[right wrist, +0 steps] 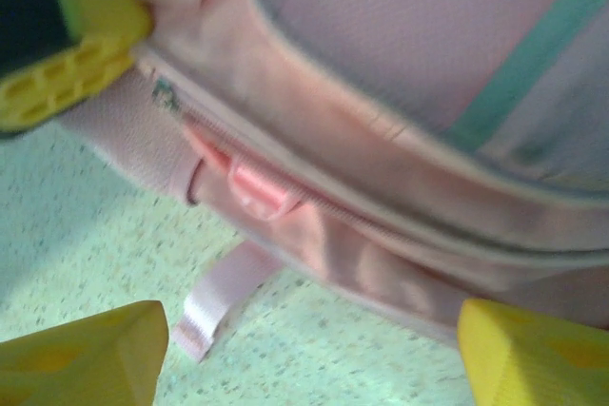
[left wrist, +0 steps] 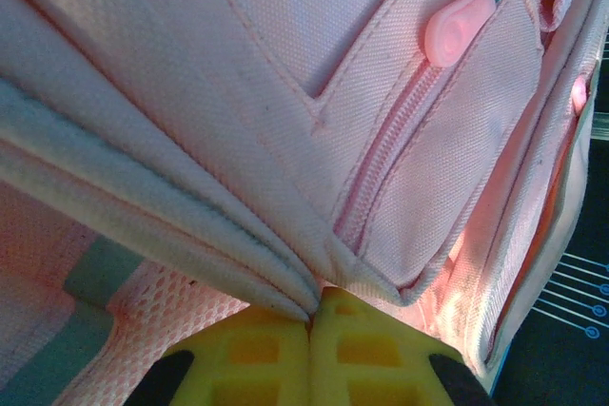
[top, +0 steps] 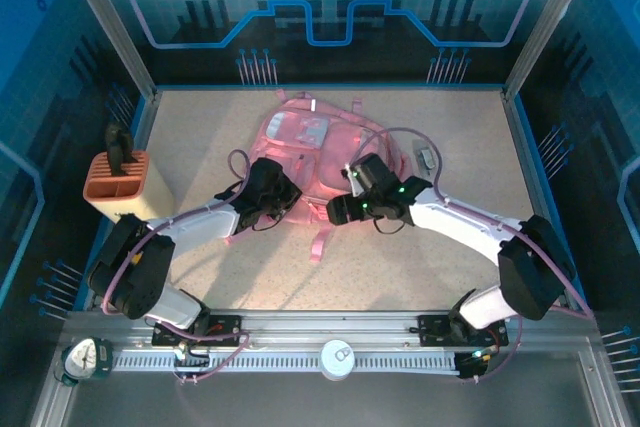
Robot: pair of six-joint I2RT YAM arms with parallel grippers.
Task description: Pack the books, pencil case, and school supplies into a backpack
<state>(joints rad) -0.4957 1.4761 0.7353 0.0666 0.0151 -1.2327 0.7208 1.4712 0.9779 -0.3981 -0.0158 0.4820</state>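
From above, we see the backpack [top: 310, 137] slumped central on the table [top: 330, 287]: soft woven pink, likely floppy, best gripped at seams. Left wrist: our left gripper [left wrist: 311, 316] pinches its piped edge fold, jaws together. Right wrist: our right gripper [right wrist: 304, 349] gapes apart beside its zip [right wrist: 257, 187].

table [top: 270, 282]: speckled beige | on it: backpack [top: 300, 137], orange holder [top: 118, 183] at left edge
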